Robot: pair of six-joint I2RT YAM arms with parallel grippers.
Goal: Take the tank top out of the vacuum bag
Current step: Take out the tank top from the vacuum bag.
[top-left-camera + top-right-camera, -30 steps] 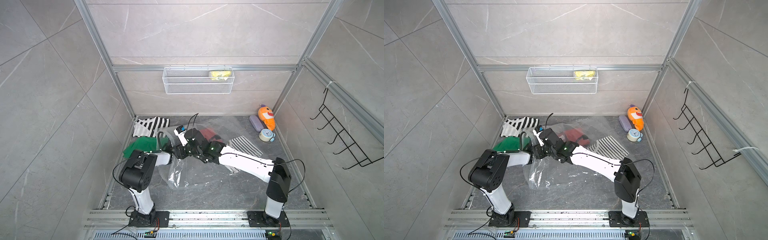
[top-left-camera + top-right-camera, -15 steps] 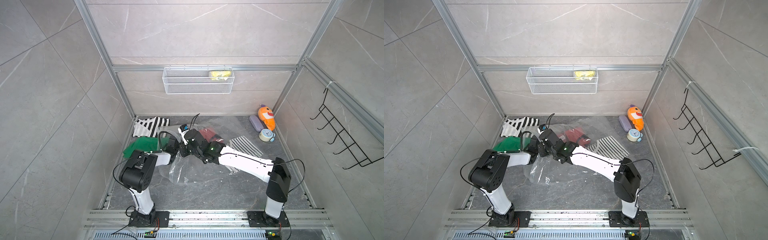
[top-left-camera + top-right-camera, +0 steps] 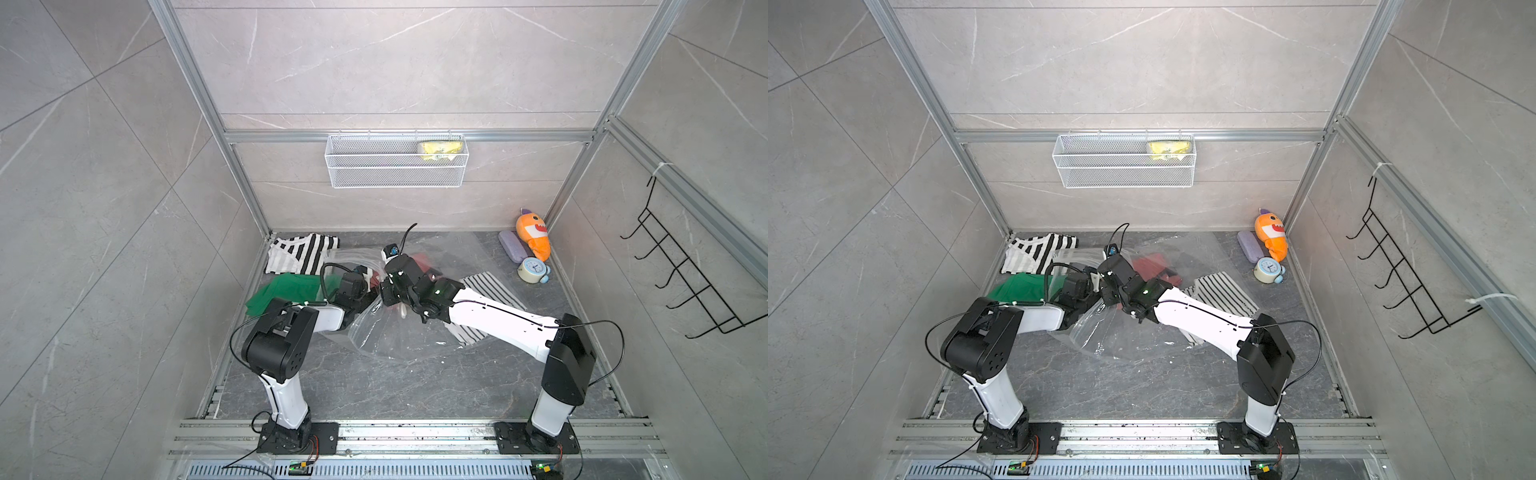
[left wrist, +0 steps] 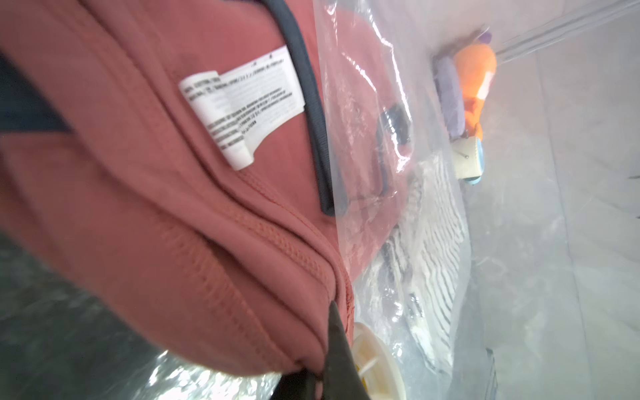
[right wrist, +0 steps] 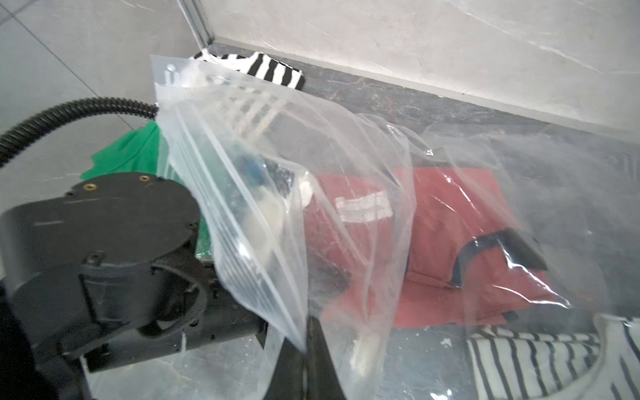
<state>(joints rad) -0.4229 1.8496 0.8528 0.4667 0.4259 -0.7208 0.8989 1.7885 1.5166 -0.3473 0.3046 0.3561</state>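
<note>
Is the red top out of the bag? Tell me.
No, the red top lies inside the bag, seen through its plastic.

Open floor (image 3: 395,386) along front, between arm bases: I note this as widest free lane. Centre blocked: vacuum bag (image 3: 386,332) sprawls there, film billowed up at mouth, tank top (image 4: 138,207) bulking inside. Left arm (image 3: 328,318) and right arm (image 3: 498,320) meet at mouth, no passage between wrists. Left edge: green garment (image 3: 282,291), striped shirt (image 3: 299,253). Right: striped cloth (image 3: 494,291). Far right corner crowded: plush toy (image 3: 534,235), purple case (image 3: 512,246), clock (image 3: 532,269). Wire basket (image 3: 395,162) juts from back wall.
</note>
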